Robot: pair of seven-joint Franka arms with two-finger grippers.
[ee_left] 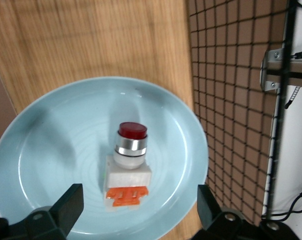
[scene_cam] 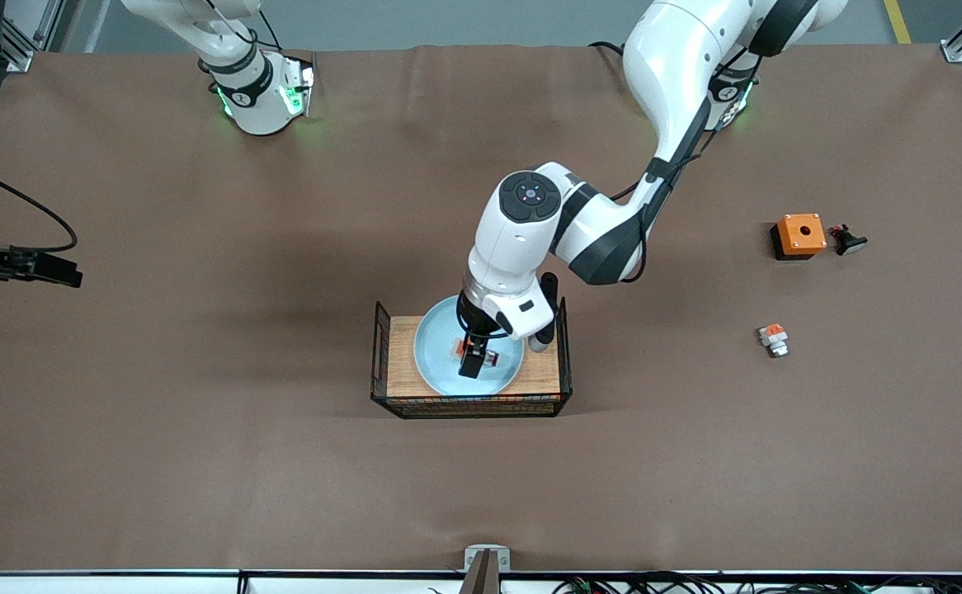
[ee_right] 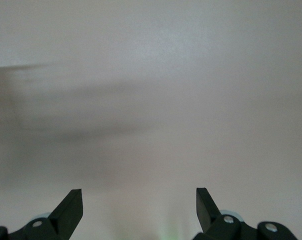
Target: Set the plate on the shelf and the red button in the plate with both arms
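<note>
Jaws on the left gripper [ee_left: 136,212] stand spread wide over the pale blue plate [ee_left: 51,150], with nothing between them. Those of the right gripper [ee_right: 138,210] are spread too, empty — that arm is moving at the right arm's end of the tabletop [scene_cam: 200,462].

By the look of it the task is nearly done: the plate sits in the wooden tray with the wire-mesh wall [scene_cam: 403,355], and the red button [ee_left: 128,165] lies on its side in the middle of the plate, free of the fingers. Only the left arm's retreat seems left.

From the left wrist view, the button rests between the spread fingers and below them — its orange block toward the gripper, its red cap pointing away.
</note>
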